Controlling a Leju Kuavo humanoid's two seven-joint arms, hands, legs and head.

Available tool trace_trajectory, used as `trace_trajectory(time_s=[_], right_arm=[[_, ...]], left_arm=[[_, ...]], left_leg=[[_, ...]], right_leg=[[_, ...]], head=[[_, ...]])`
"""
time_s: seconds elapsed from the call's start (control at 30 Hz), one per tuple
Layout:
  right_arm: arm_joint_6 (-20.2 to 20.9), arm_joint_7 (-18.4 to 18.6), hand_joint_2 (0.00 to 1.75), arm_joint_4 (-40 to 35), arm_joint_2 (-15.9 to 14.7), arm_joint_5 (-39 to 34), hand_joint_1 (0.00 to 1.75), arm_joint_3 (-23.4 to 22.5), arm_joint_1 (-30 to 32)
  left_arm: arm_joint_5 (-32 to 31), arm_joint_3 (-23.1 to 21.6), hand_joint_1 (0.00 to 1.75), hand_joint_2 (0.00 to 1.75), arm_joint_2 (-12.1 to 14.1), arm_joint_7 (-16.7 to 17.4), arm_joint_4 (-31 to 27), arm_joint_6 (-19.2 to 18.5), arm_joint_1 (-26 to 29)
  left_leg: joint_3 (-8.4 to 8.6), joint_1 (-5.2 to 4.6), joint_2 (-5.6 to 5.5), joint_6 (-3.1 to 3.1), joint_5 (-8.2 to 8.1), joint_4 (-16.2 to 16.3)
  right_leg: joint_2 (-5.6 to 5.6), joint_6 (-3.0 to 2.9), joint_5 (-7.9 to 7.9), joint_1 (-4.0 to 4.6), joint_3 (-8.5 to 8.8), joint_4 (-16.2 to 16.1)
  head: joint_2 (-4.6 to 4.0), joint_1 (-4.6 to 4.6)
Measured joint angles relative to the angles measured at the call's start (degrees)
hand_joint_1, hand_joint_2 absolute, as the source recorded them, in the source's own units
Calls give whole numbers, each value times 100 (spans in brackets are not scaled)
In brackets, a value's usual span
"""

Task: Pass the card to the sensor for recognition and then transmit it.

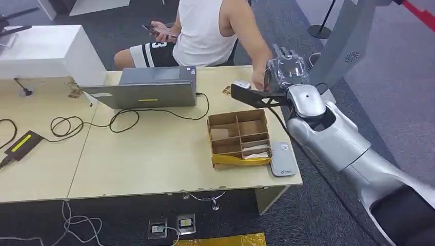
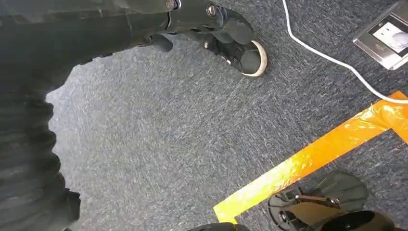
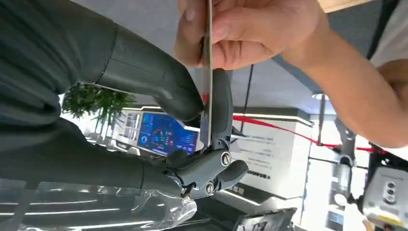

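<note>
**Card pinched at the hand-over, with a person's fingers on it too**

The right robot hand [image 3: 192, 120] is raised over the far right corner of the desk [image 1: 154, 154]. It pinches the card [image 3: 207, 72] between its thick grey thumb and a dark finger. The wrist view sees the card edge-on, as a thin line. Its long side runs straight out from the pinch toward the person's hand [image 3: 240, 33]. That hand holds the other end of the same card. So both hands have the card at once, one at each end, and they are very close together.

In the head view the right robot hand [image 1: 285, 69] sits just beside the person's arm, and the card itself is too small to pick out there.

The left robot hand [image 2: 226, 33] hangs down by the floor, well away from the card. Its dark fingers look spread open with nothing in them. The right robot hand is the one that matters for the next move.

I think this is the passing step. The card lies right inside the pinch, so what is needed next is for the thumb and finger to let go and let the person take it. If they hold too tight, the card could bend.

Nearer the robot on the desk are a cardboard box with compartments [image 1: 238, 136], a grey card reader [image 1: 282, 160] just beside it, and a laptop [image 1: 146, 87] further left.
</note>
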Motion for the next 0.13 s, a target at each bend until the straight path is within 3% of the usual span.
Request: trace_trajectory(time_s=[0.13], right_arm=[[-240, 78, 175, 467, 83, 44, 175, 109, -44]], left_arm=[[-94, 0, 0, 175, 0, 65, -35, -15, -4]], left_leg=[[2, 0, 0, 0, 0, 0]], right_leg=[[0, 0, 0, 0, 1, 0]], head=[[0, 0]])
